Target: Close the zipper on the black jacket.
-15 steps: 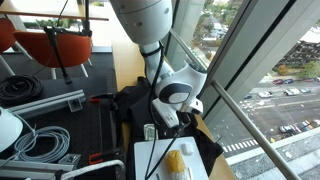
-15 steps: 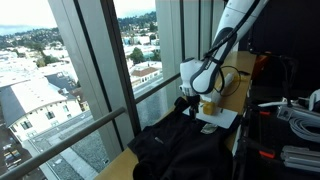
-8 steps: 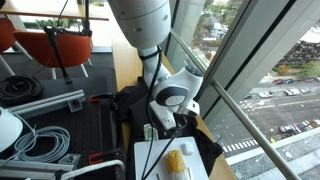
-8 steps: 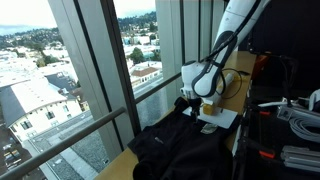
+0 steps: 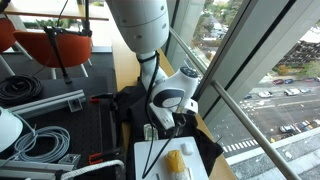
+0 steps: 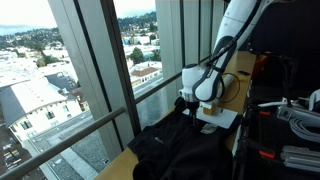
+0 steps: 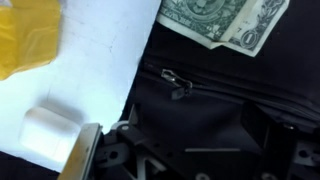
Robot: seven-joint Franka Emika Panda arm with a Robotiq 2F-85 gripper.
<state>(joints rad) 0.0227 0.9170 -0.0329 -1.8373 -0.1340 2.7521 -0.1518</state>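
Note:
The black jacket [image 5: 132, 102] lies rumpled on the table by the window and also shows in the second exterior view [image 6: 180, 148]. In the wrist view the black jacket [image 7: 205, 115] fills the right side, with its metal zipper pull [image 7: 178, 83] lying on the zipper line. My gripper [image 7: 185, 140] hangs just above the fabric, below the pull in the picture. Its fingers are spread wide with nothing between them. In both exterior views the gripper [image 5: 165, 118] [image 6: 190, 103] points down at the jacket's edge next to the white board.
A white board [image 7: 90, 70] lies beside the jacket, carrying a yellow object [image 7: 25, 40] and a small white block [image 7: 48, 132]. Two dollar bills [image 7: 215, 20] lie at its edge. Coiled cables [image 5: 35, 145] and a glass window wall [image 6: 90, 70] flank the table.
The gripper has shifted slightly sideways over the jacket, staying low and open. The jacket and board have not moved.

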